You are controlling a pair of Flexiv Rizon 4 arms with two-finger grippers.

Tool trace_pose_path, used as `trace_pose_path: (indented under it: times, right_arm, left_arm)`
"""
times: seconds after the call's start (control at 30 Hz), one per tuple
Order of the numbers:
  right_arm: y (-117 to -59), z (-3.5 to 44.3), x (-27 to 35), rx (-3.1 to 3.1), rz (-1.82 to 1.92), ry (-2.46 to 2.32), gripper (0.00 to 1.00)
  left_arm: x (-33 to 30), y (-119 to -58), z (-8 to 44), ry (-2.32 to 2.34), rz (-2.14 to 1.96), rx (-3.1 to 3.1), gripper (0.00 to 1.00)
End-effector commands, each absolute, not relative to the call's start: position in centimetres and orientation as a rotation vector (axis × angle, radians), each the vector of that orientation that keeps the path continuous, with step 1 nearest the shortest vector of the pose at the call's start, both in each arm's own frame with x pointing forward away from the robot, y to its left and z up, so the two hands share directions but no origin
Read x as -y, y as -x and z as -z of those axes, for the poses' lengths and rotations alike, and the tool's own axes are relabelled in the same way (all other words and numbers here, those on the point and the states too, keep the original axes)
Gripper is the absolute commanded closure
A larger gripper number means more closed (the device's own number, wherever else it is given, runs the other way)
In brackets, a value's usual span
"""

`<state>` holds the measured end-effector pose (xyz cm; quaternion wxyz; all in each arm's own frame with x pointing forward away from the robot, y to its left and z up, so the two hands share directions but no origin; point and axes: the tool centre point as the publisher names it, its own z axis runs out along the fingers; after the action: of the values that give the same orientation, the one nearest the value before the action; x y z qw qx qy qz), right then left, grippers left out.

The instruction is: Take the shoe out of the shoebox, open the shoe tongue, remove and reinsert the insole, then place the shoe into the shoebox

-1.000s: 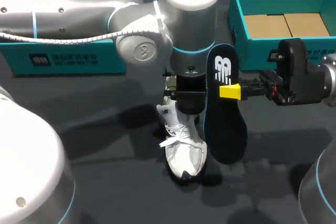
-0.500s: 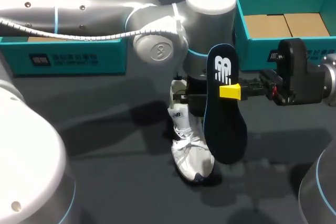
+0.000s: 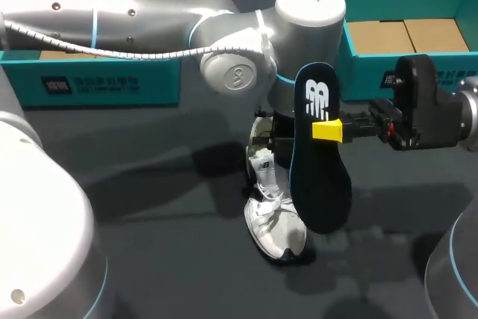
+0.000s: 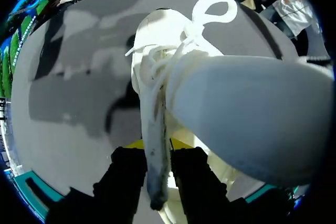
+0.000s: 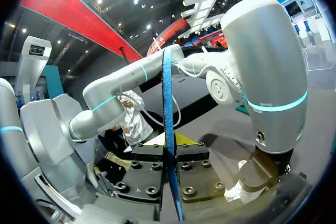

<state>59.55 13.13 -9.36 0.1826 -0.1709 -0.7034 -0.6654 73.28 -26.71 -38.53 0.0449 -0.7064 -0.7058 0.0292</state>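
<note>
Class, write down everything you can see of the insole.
The insole is dark navy, thin and flat, foam-like, with a white logo near its narrower heel end. It is out of the shoe, in the air beside it, heel end up and toe end down. The right gripper pinches it across its thickness just below the logo. The right wrist view shows it edge-on, a thin blue strip. Whether it touches the shoe cannot be told.

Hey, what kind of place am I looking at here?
Probably a robot demo or test bench for shoe handling: a dark table holds teal shoeboxes, my left gripper grips a white shoe, and my right gripper holds its dark insole.
</note>
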Motion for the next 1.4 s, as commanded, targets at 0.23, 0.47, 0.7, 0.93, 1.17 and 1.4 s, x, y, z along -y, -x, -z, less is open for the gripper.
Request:
trace_pose_path:
  times: [0.23, 0.47, 0.7, 0.93, 1.17, 1.4]
  right_arm:
    - [-59.4, 9.4, -13.3, 1.986, 1.878, 0.486, 1.0]
    - [-59.4, 9.4, -13.3, 1.986, 1.878, 0.486, 1.0]
    - [-59.4, 9.4, -13.3, 1.986, 1.878, 0.486, 1.0]
    - [-59.4, 9.4, -13.3, 1.986, 1.878, 0.486, 1.0]
    - [-59.4, 9.4, -13.3, 1.986, 1.878, 0.486, 1.0]
    - [-59.4, 9.4, -13.3, 1.986, 1.878, 0.486, 1.0]
  left_arm:
    - [25.8, -74.2, 33.9, 2.24, -0.314, 2.266, 0.0]
    - [25.0, -75.0, 29.0, 2.379, -0.639, 2.366, 0.0]
    - [25.0, -75.0, 29.0, 2.379, -0.639, 2.366, 0.0]
    - [25.1, -75.8, 27.6, 2.391, -0.765, 2.465, 0.0]
    - [26.5, -76.8, 21.1, 2.539, -1.291, 2.595, 0.0]
    - [26.5, -76.8, 21.1, 2.539, -1.291, 2.595, 0.0]
